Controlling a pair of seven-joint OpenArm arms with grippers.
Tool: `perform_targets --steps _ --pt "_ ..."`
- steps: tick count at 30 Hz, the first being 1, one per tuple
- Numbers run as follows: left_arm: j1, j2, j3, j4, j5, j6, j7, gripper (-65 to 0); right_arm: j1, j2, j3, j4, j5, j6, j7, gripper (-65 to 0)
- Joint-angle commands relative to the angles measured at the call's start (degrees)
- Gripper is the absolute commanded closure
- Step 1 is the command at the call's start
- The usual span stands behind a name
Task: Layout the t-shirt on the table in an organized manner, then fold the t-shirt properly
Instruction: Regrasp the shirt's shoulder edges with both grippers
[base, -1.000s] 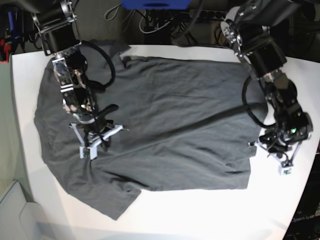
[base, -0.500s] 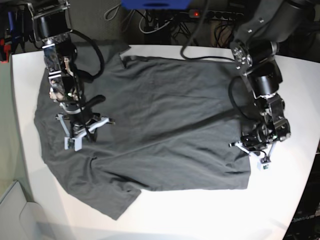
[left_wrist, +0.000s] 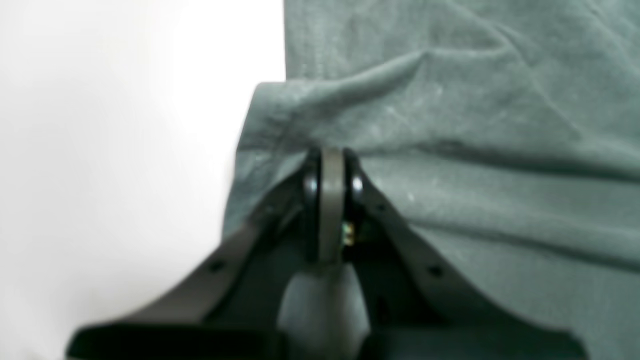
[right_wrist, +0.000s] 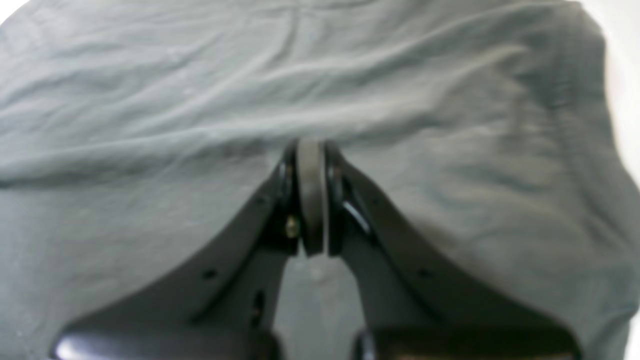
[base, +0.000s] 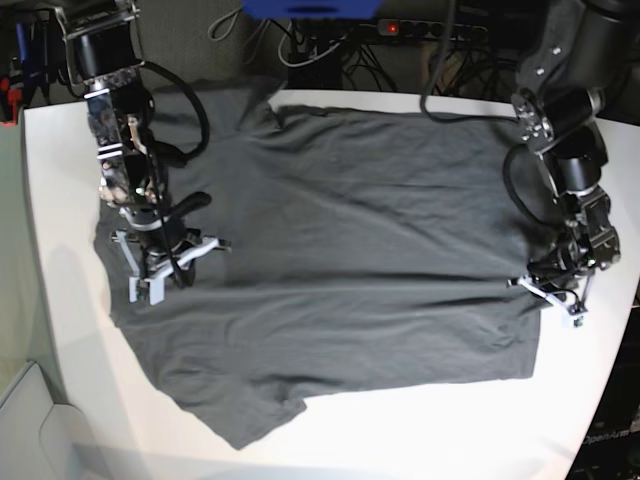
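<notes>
On the white table (base: 50, 200) I see the dark grey t-shirt (base: 340, 260) spread out wide, nearly flat. It covers most of the tabletop in the base view. One long crease runs across the middle, from my R gripper's side to my L gripper's side. One sleeve sticks out at the bottom, toward the near edge, and the other sleeve sits at the top by the far edge. The hem side is on the base view's right.

My right gripper (base: 150, 285) is on that view's left, sitting over the shirt. In the R wrist cam the right gripper (right_wrist: 311, 150) has its tips pressed together, and the cloth below the tips lies nearly flat. The picture is blurry, but it looks like it holds nothing. Grey cloth fills almost that whole view.

My left gripper (base: 555, 300) is on the base view's right, at the shirt's edge near the table's side. In the L wrist cam the left gripper (left_wrist: 330, 160) is squeezed together too, w/ the tips pressing on the shirt near its edge. The cloth lies on the table under them. Bare white table shows beside it, on that view's left.
</notes>
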Motion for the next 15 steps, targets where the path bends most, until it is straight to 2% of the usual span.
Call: perform_targets --steps 1,3,6,10,15 --pt "-0.79 -1.35 -0.15 1.53 1.49 1.14 1.6 -0.4 1.3 0.36 0.18 1.07 0.01 -0.03 1.42 0.0" --pt "-0.79 -1.44 -0.24 4.7 1.41 1.05 3.1 -0.4 1.3 0.45 0.18 0.98 0.01 -0.03 0.45 0.0" --pt "-0.79 -1.18 -0.33 12.35 1.32 0.7 10.39 -0.4 1.3 0.45 0.18 0.98 0.01 -0.03 -2.97 0.0" --pt "0.36 2.08 -0.15 24.13 1.41 0.53 18.57 -0.4 1.13 0.45 0.01 0.54 0.01 -0.03 -4.12 0.0" --pt "4.75 6.38 -0.15 35.2 1.41 0.53 24.99 -0.4 1.39 0.09 0.18 -4.47 0.01 -0.03 -4.03 0.0"
